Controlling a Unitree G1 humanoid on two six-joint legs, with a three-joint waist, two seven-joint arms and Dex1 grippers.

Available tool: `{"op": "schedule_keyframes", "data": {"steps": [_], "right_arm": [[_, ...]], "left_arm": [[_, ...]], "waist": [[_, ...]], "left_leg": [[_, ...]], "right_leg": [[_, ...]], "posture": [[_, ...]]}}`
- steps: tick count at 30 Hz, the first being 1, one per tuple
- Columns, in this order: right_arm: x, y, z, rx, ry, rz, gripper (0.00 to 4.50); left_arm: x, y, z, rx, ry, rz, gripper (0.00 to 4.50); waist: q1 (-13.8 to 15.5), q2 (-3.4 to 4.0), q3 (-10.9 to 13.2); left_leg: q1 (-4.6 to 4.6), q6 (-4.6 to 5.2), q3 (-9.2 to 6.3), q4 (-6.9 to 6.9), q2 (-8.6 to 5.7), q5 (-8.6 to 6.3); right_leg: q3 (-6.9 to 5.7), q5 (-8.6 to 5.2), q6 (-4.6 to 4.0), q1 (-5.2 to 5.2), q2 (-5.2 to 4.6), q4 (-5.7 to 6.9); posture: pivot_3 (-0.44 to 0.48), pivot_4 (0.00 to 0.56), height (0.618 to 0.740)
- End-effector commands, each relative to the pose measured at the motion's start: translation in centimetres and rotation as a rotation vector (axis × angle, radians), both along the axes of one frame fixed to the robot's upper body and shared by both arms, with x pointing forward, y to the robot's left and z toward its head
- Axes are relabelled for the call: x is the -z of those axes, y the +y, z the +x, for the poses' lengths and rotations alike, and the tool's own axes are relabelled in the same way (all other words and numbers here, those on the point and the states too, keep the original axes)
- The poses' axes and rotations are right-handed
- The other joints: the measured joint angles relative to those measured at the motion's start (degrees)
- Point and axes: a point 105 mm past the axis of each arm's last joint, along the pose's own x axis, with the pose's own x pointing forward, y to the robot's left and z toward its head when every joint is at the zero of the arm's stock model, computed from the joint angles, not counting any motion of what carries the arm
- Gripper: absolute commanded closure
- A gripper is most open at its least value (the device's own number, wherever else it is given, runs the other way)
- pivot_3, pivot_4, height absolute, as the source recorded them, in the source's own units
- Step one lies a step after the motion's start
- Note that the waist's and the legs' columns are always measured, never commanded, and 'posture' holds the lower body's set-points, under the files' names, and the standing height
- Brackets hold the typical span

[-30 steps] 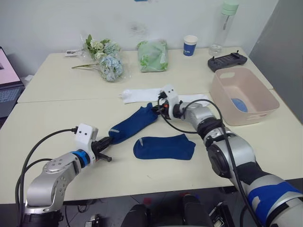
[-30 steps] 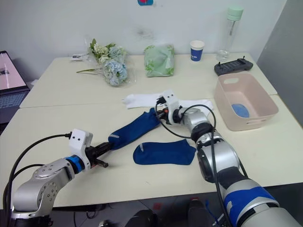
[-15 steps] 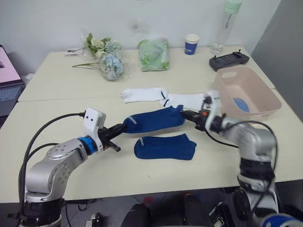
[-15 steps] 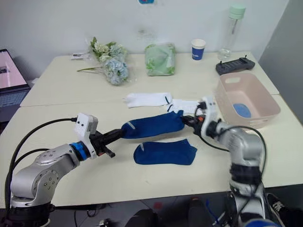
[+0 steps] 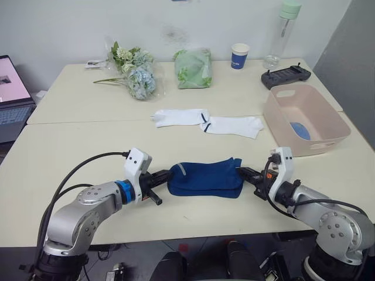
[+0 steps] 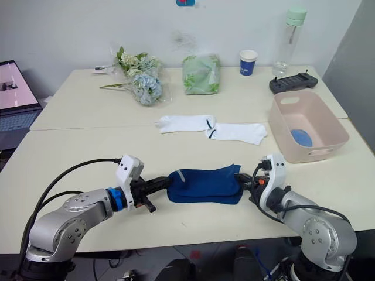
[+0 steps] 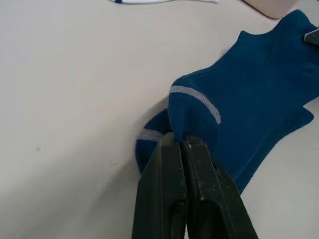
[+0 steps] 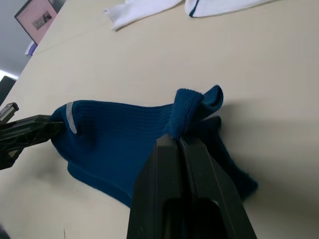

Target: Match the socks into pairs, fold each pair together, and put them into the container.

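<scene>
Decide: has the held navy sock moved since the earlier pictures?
Yes. The held navy sock came toward the robot, away from the white socks, onto the other navy sock.

Navy socks (image 5: 206, 178), pale grey stripe

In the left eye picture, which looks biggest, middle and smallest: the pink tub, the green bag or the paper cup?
1. Pink tub, biggest.
2. Green bag.
3. Paper cup, smallest.
The tub stands nearer the camera than the other two, so it looks extra big.
</scene>
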Motion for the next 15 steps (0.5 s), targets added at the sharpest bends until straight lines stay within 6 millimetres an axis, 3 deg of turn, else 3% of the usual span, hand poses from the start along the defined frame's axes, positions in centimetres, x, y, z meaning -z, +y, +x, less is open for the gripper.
{"op": "schedule_keyframes", "data": {"steps": [1, 14, 15], "right_arm": [[-0.5, 0.6, -0.7, -0.012, -0.036, 0.000, 4.46], [1.2, 0.2, -1.0, -0.008, 0.002, -0.035, 4.46], [1.3, 0.1, -1.0, -0.009, 0.003, -0.043, 4.27]], "left_arm": [[-0.3, 0.2, 0.1, 0.012, -0.030, 0.026, 4.50], [1.2, -0.1, 0.3, 0.015, -0.011, 0.054, 4.50], [1.3, -0.1, 0.4, 0.013, -0.013, 0.057, 4.50]], "waist": [[-0.09, 0.00, 0.00], [-0.01, 0.00, 0.00], [-0.01, 0.00, 0.00]], "left_leg": [[0.00, 0.00, 0.00, -0.01, 0.00, 0.00], [0.09, 0.00, -0.01, -0.01, 0.00, 0.00], [0.10, 0.00, -0.01, -0.01, 0.00, 0.00]], "right_leg": [[0.00, 0.00, 0.00, 0.00, 0.00, 0.00], [-0.02, 0.00, 0.00, 0.12, -0.01, -0.05], [-0.02, 0.00, 0.00, 0.13, -0.01, -0.05]], "posture": [[0.000, 0.150, 0.740], [0.000, 0.150, 0.740], [0.000, 0.150, 0.740]]}}
